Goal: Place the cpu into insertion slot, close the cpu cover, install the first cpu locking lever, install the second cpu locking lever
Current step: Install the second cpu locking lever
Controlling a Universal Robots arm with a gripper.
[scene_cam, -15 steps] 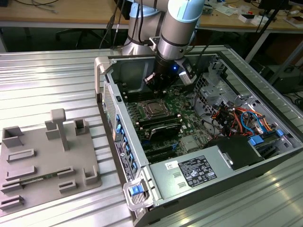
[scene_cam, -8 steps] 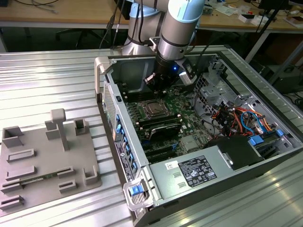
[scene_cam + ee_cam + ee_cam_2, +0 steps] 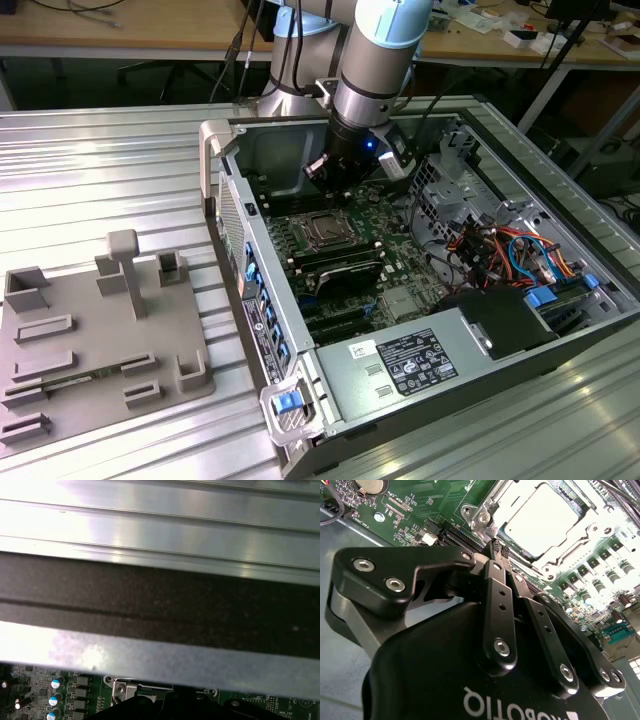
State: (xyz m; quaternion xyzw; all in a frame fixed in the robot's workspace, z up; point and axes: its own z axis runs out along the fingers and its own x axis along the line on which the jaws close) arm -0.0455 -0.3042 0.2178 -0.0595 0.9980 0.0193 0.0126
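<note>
Ribbed metal tabletop [image 3: 120,180] carrying an open computer case [image 3: 300,390] lying on its side, with a grey plastic fixture plate [image 3: 90,340] sitting well apart from it toward the exterior view's left edge of the surface. Green motherboard [image 3: 395,285] showing inside the case, the insertion slot [image 3: 327,230] lying near the board's far edge, just below the arm's wrist. Cpu [image 3: 540,517] already resting in that socket, its silver top glaring bright in the second wrist view. Cpu cover [image 3: 590,517] lying down flat around the chip, framing it on all sides. Gripper [image 3: 497,549] hovering just beside the socket's far side, jaws pressed together with nothing between them, black fingertips [image 3: 493,547] pointing at a silver lever [image 3: 479,517] beside the frame; touching or not, impossible to tell. Case wall [image 3: 160,610] and tabletop ribs crossing the first wrist view, with a strip of board and small capacitors [image 3: 54,685] peeking beneath.
</note>
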